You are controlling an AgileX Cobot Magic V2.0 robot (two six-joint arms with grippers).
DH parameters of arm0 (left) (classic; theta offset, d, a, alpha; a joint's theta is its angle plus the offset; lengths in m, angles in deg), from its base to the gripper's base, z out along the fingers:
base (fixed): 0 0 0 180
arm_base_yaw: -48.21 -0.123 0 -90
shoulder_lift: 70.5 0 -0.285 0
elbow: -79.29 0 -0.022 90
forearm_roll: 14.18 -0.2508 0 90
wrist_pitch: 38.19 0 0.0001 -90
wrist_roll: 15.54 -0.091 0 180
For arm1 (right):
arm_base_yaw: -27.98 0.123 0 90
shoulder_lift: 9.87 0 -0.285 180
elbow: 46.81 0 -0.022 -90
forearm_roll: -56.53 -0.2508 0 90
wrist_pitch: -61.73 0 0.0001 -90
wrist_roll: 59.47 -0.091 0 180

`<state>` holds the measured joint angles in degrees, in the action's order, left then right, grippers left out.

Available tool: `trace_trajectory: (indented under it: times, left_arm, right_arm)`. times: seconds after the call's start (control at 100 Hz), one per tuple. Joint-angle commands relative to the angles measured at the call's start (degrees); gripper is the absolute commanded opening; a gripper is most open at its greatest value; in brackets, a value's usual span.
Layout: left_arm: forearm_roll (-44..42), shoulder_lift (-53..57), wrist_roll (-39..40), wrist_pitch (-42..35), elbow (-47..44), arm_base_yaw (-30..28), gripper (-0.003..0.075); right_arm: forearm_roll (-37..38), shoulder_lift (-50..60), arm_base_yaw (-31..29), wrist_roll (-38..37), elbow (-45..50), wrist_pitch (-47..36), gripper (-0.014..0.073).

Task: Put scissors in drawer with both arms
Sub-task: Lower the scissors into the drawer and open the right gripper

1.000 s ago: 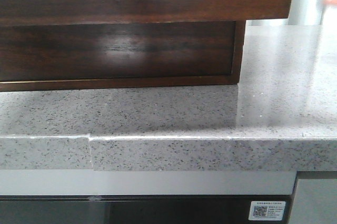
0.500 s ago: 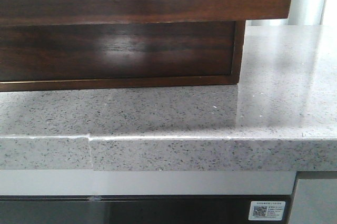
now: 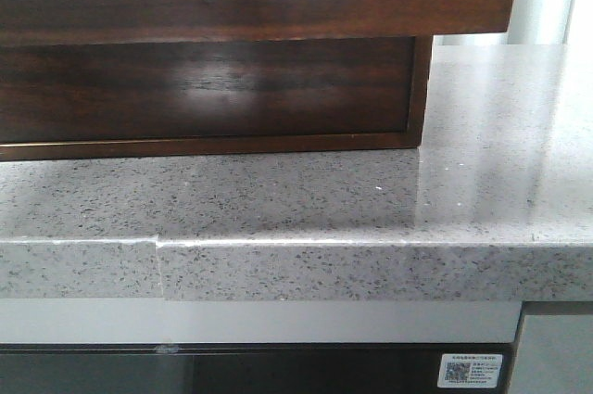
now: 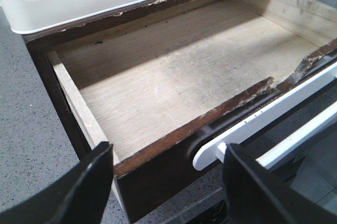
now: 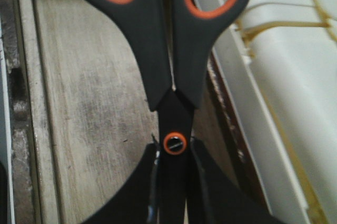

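The drawer (image 4: pixel 174 103) stands pulled out, its pale wooden floor bare. Left gripper (image 4: pixel 168 182): jaws spread, holding nothing, just before the drawer front. Right gripper (image 5: pixel 171 192): jaws pinching the scissors (image 5: pixel 168 50) at the blades, above the drawer floor. Long axis runs from pivot to handles, handles pointing away from the fingers. Step in hand: placing; next comes lowering and release.

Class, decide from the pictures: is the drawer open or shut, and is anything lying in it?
Open and empty: the drawer is pulled out, its bare wooden floor fully visible, nothing lying on it.
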<state>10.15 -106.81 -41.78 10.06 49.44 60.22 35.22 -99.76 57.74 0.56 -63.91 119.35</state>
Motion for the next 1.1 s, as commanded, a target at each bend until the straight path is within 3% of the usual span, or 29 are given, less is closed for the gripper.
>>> trace_trajectory:
  times: [0.0,0.56,1.09]
  left_arm:
    - [1.61,-0.84,0.16,-4.53,1.80,0.52,0.0428]
    - [1.34,-0.84,0.16,-4.62,1.80,0.52,0.0428]
    - [0.56,-0.84,0.16,-4.62,1.80,0.52,0.0428]
  right_arm:
    - [-1.23,-0.20,1.43,2.34,-1.96,-2.70,-0.0062]
    - [2.80,-7.92,1.68,5.13,-1.96,0.32,-0.0055]
    - [6.00,-7.53,1.58,1.34,-4.91,1.32,0.0263]
